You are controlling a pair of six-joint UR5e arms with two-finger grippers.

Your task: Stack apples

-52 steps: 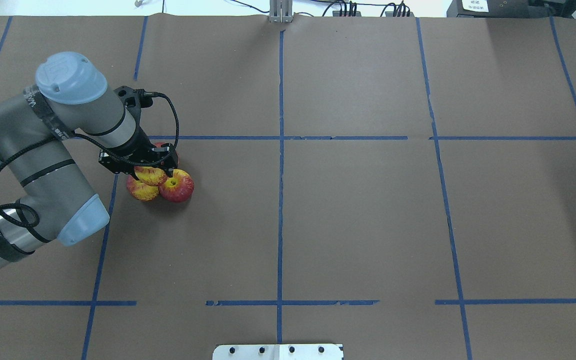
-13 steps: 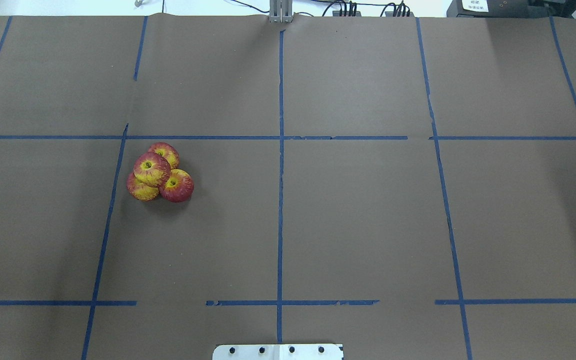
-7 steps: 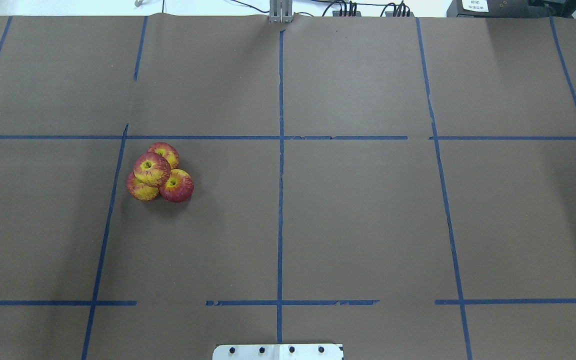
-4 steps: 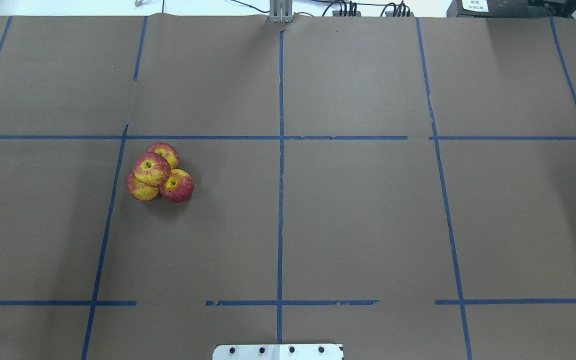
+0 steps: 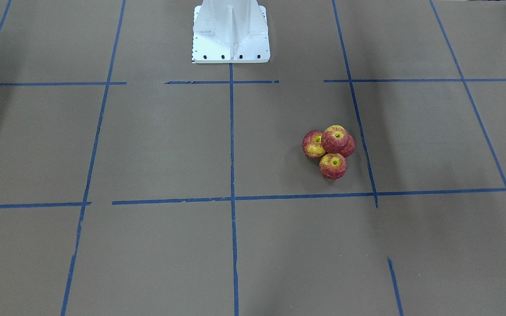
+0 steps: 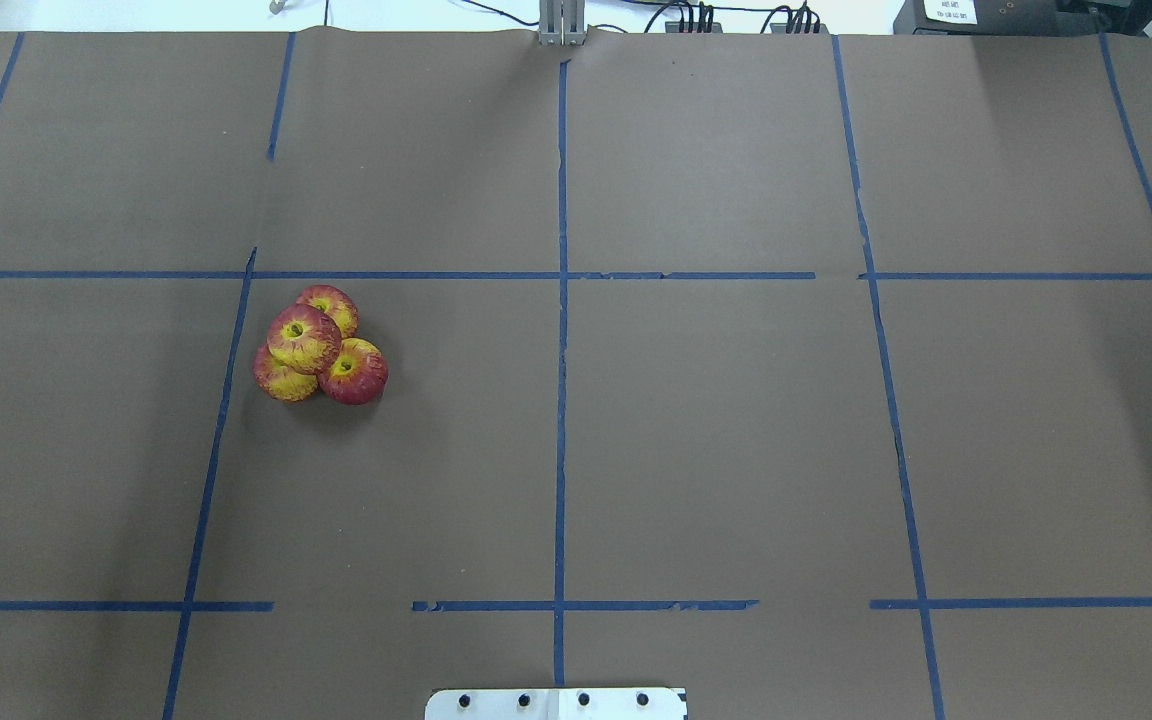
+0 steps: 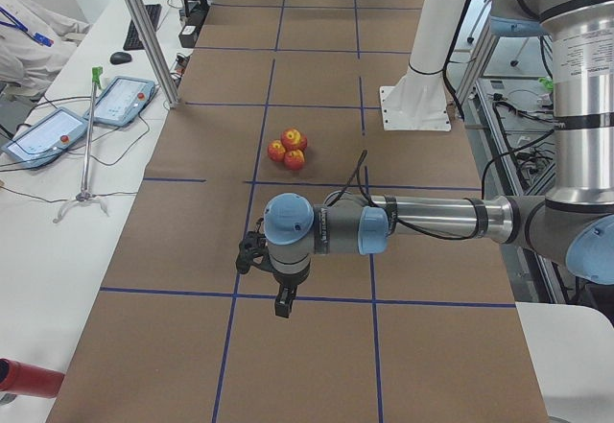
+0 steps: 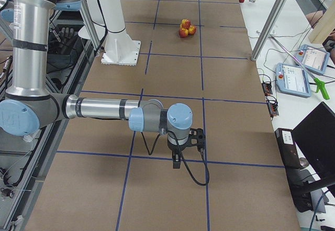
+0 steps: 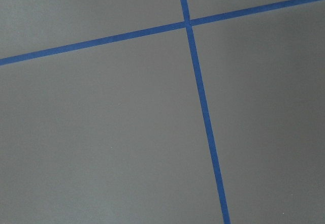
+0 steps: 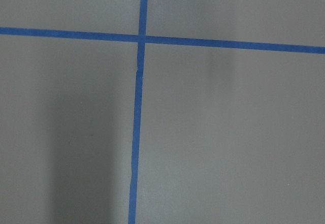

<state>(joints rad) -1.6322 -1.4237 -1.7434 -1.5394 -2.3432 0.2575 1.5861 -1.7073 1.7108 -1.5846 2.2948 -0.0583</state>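
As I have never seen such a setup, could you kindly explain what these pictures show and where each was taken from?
These show two robot arms at a table covered in brown paper and marked into squares with blue tape. Two pictures look down on it, one from behind the robot, one facing it; two look along it from either end; two come from cameras on the wrists and show only paper and tape. Four apples sit in a tight cluster: three on the paper, a fourth apple resting on top. Nothing seems to be held: the left pincer and the right pincer hang over the paper, far from the fruit. Whether they are open or shut cannot be told.
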